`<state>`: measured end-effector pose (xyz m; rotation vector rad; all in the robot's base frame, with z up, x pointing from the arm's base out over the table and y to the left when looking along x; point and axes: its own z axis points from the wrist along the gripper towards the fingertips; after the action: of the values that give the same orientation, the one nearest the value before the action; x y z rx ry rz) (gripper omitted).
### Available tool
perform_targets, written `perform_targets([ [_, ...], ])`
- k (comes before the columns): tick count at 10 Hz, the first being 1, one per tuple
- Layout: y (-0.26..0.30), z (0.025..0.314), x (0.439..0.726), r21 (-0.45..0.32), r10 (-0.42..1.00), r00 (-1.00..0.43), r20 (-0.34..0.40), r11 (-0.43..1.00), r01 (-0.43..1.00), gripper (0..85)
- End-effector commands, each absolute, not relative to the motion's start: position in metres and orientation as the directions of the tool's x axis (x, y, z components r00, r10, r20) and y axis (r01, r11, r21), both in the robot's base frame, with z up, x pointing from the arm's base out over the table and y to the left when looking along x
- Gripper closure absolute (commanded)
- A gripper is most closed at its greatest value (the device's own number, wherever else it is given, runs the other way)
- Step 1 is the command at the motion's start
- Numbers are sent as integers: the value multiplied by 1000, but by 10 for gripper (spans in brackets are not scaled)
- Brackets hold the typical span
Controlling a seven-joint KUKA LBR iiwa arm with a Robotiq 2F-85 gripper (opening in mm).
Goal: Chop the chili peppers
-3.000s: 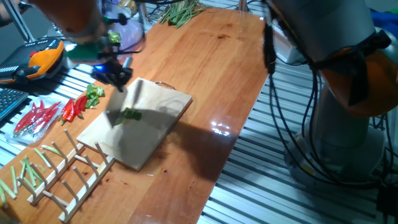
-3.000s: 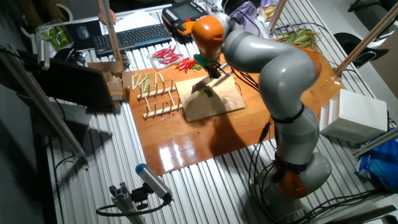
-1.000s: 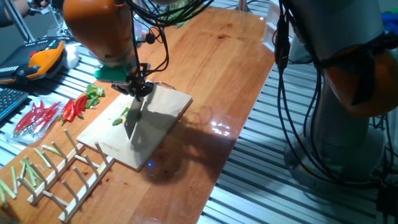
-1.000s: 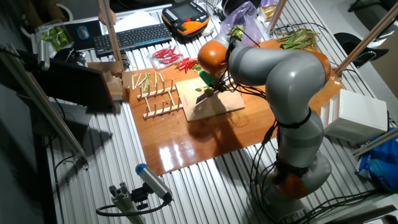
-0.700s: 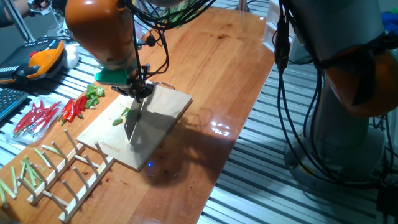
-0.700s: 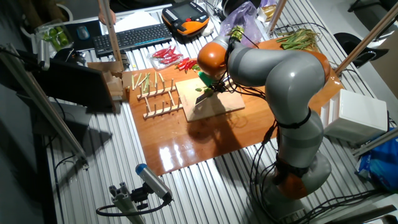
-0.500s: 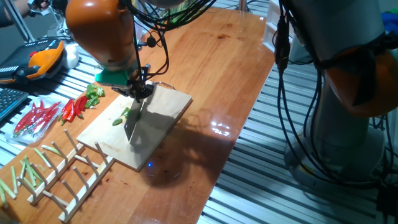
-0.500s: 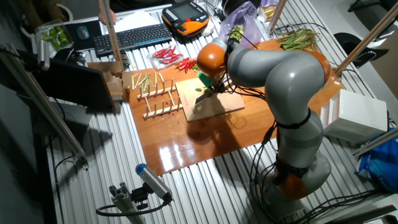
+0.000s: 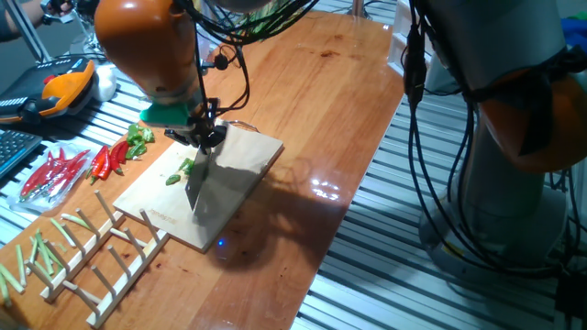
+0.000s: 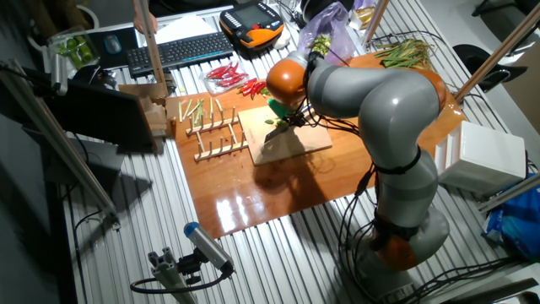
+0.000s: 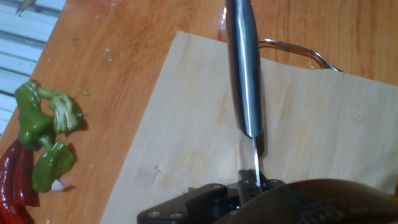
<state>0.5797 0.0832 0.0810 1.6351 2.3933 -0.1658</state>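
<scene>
Chili peppers (image 9: 182, 170) lie as small bright-green bits on the pale wooden cutting board (image 9: 234, 174), toward its left side in one fixed view, right beside the blade of a knife (image 9: 197, 188). The gripper (image 9: 204, 135) hangs just above the board with its fingers closed on the knife's blade next to the handle, and the blade points down with its lower edge at or very near the board surface; whether it actually touches the wood cannot be told. In the other fixed view the gripper (image 10: 283, 116) and the knife (image 10: 275, 129) are small, and the green bits (image 10: 272, 122) show next to the blade on the board (image 10: 295, 142). The hand view looks along the knife (image 11: 244, 74), whose shiny metal handle runs up the middle of the frame over the cutting board (image 11: 323, 143), with a thin blade spine emerging near the dark gripper body at the bottom edge. A wire loop (image 11: 298, 50) sticks out from the board's far edge. On the wooden table (image 9: 330, 82) left of the board sit larger green pepper pieces (image 11: 43, 130) next to red chilies (image 9: 110, 158). More red chilies (image 9: 50, 174) lie in a clear bag nearby, and a wooden rack (image 9: 101, 257) with pale-green stalk sticks (image 9: 27, 257) stands close to the board's near corner.
</scene>
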Motion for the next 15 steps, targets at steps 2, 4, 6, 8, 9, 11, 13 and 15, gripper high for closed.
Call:
perform_targets([
  [2,84,80,579,38,899,-353,-262,375,926,850],
  [4,84,81,579,24,883,-375,-283,398,917,850],
  [6,83,85,579,2,854,-429,-295,450,893,850],
  [8,80,96,581,11,857,-453,-246,470,883,850],
  [9,79,105,584,21,859,-464,-216,479,877,850],
  [11,85,128,597,32,835,-515,-194,530,847,850],
  [13,97,149,609,100,775,-613,-152,629,771,850],
  [15,108,160,612,168,637,-756,-150,770,616,850],
])
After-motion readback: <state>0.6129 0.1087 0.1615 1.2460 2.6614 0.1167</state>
